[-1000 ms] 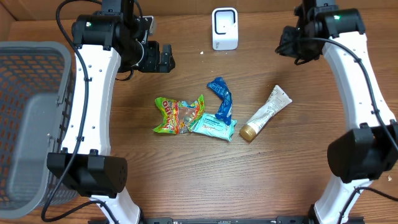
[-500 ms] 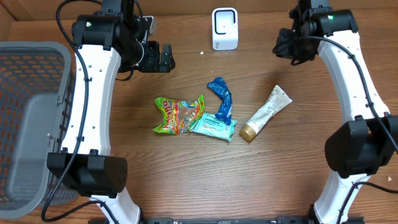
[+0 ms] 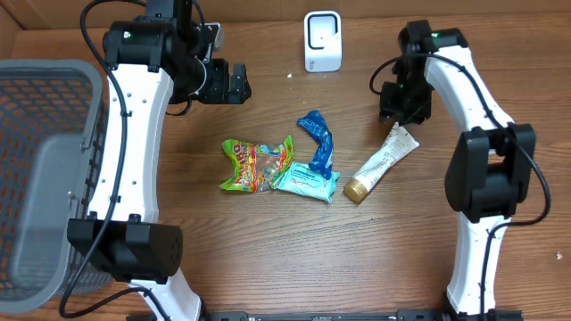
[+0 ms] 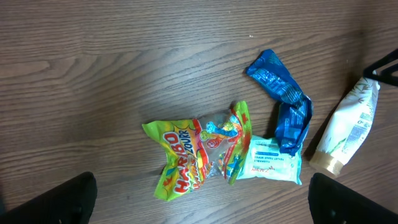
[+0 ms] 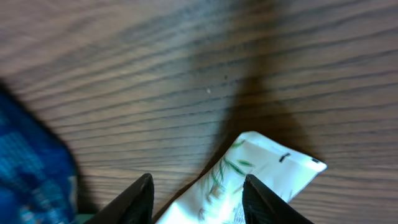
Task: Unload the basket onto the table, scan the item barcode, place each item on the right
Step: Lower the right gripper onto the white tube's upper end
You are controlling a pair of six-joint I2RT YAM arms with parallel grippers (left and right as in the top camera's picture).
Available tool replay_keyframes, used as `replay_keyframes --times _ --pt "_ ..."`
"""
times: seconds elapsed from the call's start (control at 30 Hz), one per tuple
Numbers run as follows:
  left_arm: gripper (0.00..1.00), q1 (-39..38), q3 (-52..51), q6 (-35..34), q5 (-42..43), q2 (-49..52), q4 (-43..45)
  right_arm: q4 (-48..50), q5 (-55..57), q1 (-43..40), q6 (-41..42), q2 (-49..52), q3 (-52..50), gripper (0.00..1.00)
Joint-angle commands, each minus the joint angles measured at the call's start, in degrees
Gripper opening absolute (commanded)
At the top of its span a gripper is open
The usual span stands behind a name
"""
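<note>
- Overhead view: bright, even light on the tabletop [image 3: 268, 259], faint soft shadows, no glare
- Left wrist view: sharp and evenly lit
- Right wrist view: very close, soft focus, dark shadow beside the tube [image 5: 261, 165]

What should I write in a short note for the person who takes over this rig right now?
Left gripper: open, empty, hovering at the back left of the table.
Right gripper: open, low over the crimped end of the white tube, one finger beside it and one above it, not closed on it.
Items: the tube, Haribo bag, blue wrapper and teal packet lie mid-table. The white scanner stands at the back edge, the grey basket at the left.
Done: nothing is held yet.
Left: grasp the tube and show its barcode to the scanner.
</note>
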Motion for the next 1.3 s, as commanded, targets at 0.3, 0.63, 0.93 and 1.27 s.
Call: replay_keyframes --times 0.3,0.63,0.93,1.27 --pt "1.00 -0.1 1.0 1.1 -0.3 -0.3 0.0 -4.7 2.9 -1.3 2.4 0.4 -7.7 0.35" --pt "1.00 -0.1 1.0 1.1 -0.3 -0.3 0.0 -6.2 1.9 -1.6 2.3 -4.4 -10.8 0.18" --pt "1.00 -0.1 1.0 1.1 -0.3 -0.3 0.0 -8.2 0.3 -1.6 -5.2 -18.2 -14.8 0.50" --pt "1.00 -0.1 1.0 1.1 -0.3 -0.3 0.0 -5.6 -4.7 -0.4 -7.5 -19.3 -29.3 0.59"
